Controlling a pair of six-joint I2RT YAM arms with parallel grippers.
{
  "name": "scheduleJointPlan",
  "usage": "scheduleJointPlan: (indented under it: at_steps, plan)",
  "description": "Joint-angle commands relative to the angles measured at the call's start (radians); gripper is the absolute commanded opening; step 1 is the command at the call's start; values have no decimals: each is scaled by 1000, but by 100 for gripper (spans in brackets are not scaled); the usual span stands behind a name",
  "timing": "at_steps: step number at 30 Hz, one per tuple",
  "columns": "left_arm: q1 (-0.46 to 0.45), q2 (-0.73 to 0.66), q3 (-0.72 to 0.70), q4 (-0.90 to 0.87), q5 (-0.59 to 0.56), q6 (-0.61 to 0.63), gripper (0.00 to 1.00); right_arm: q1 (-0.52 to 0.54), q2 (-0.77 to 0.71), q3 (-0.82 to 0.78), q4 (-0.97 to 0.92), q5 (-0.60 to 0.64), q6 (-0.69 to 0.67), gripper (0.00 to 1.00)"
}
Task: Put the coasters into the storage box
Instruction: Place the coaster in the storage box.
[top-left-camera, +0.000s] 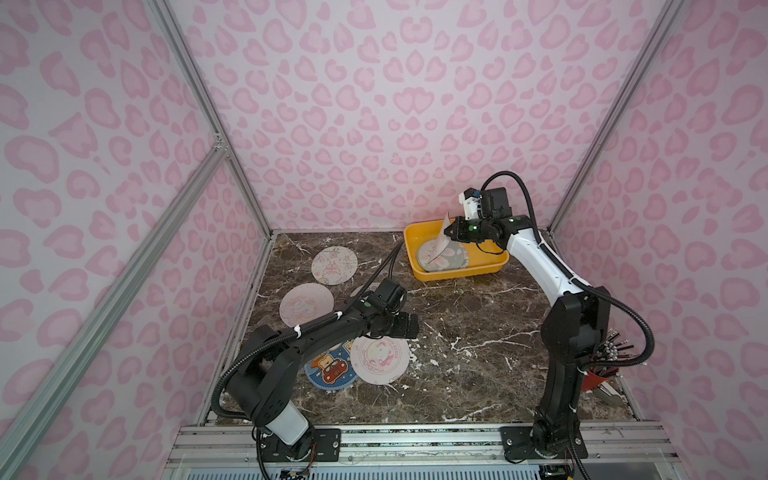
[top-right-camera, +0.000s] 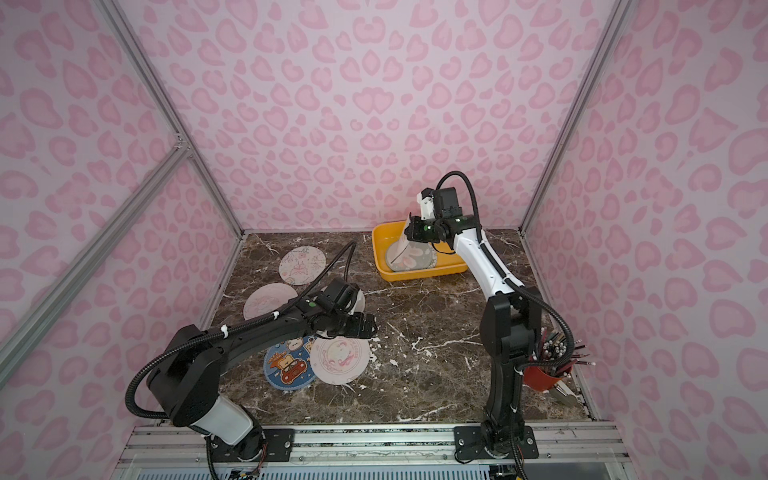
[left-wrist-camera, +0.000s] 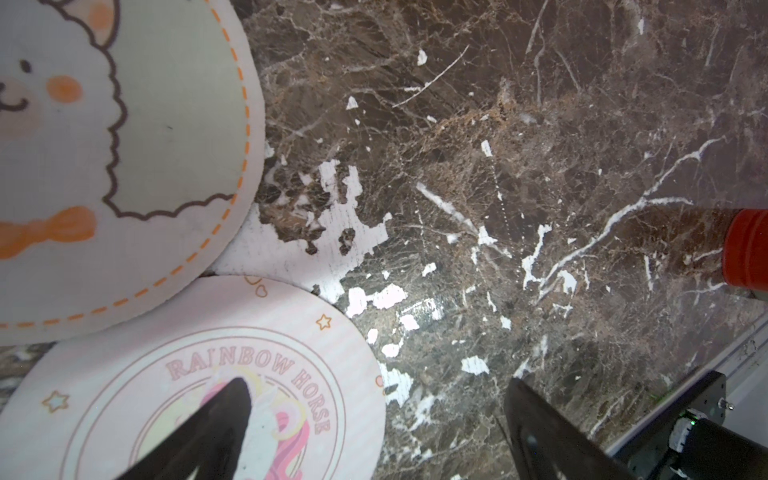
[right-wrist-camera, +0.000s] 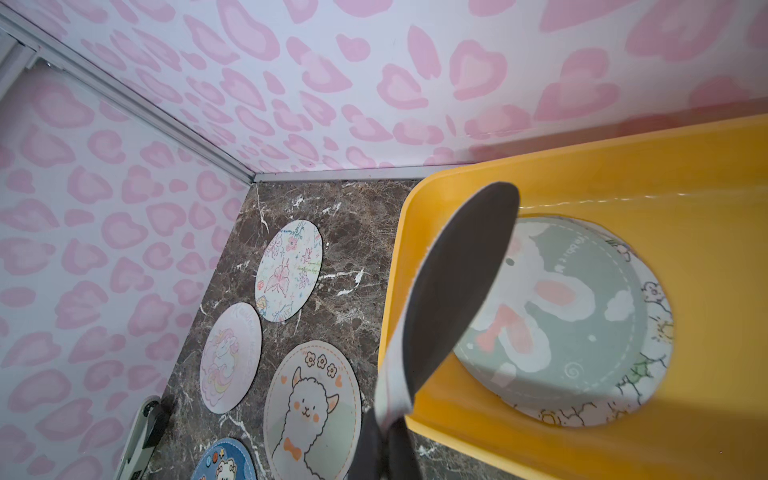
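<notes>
Right gripper (top-left-camera: 449, 233): clamped on one coaster (right-wrist-camera: 457, 282), held on edge with the dark underside showing, over the left half of the storage box (top-left-camera: 457, 272) at far right. Stacked coasters (right-wrist-camera: 573, 299) lie flat inside. Left gripper (left-wrist-camera: 376, 386): fingers spread wide, empty, above the Rainbow Horse coaster (left-wrist-camera: 216, 374), near left. Alpaca coaster (left-wrist-camera: 104, 145) just beside it, far side.
</notes>
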Motion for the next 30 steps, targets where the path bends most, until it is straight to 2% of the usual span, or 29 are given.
scheduleJointPlan:
  at_steps: [1,10,17,25,26,28,30]
  plan:
    - [8,-11,-10,17,1,10,98,8,101,96,-21,-32,-25,0]
    - [30,-20,-27,8,5,24,99,-25,443,476,-247,-45,-141,0]
    - [37,-23,-33,6,9,25,99,-92,481,463,-338,-4,-215,0]
    - [37,-20,-27,1,3,19,99,-109,481,432,-357,104,-218,0]
    - [38,-24,-27,-2,0,19,100,-109,481,430,-359,119,-216,3]
    - [37,-31,-27,-10,-7,18,100,-110,478,429,-363,144,-210,21]
    - [37,-40,-28,-20,-17,17,100,-110,464,416,-354,170,-205,34]
